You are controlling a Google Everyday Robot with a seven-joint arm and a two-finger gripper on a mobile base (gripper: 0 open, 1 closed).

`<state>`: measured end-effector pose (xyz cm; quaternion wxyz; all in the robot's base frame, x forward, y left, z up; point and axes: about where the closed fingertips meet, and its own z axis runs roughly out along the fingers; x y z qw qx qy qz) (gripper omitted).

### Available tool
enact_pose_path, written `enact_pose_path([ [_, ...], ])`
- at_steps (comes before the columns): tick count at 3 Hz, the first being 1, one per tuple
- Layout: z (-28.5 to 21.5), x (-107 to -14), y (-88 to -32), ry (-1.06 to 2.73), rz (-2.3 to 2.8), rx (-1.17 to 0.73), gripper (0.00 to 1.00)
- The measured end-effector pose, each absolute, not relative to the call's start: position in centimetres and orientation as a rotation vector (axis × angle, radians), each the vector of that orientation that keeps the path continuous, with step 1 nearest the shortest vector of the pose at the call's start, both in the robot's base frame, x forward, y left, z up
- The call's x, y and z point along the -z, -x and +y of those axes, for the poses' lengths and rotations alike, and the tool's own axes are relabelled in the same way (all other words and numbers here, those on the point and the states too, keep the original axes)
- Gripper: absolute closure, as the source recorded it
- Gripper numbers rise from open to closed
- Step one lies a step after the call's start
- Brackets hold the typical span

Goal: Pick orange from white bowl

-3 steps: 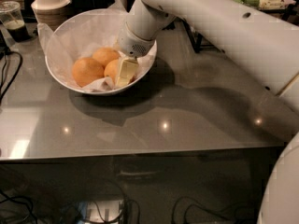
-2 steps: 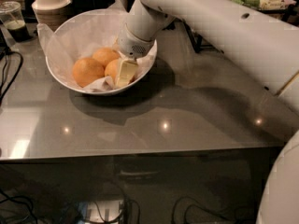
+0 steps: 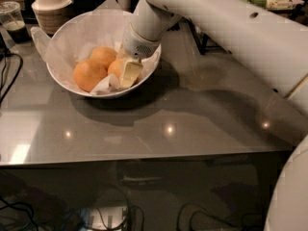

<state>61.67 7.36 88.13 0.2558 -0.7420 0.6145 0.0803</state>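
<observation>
Reaching into white bowl (image 3: 62,83) near far-left corner of tabletop (image 3: 168,129), hand (image 3: 127,76) touching orange (image 3: 114,67) lying inside at right. Cannot tell whether hand grips it. Left to do: confirm grasp, lift orange clear.

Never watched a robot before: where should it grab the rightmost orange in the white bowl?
Across its round middle, from above: the rightmost orange sits low in the white bowl, another orange beside it. The hand is in the bowl, over it.
</observation>
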Motion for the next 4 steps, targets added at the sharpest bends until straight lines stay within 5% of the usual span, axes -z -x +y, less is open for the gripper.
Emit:
enact_pose_path([
  [1, 6.9, -87.9, -61.3, 1.986, 1.702, -0.201, 1.00],
  [4, 7.3, -94.3, -62.7, 1.837, 1.477, -0.250, 1.00],
])
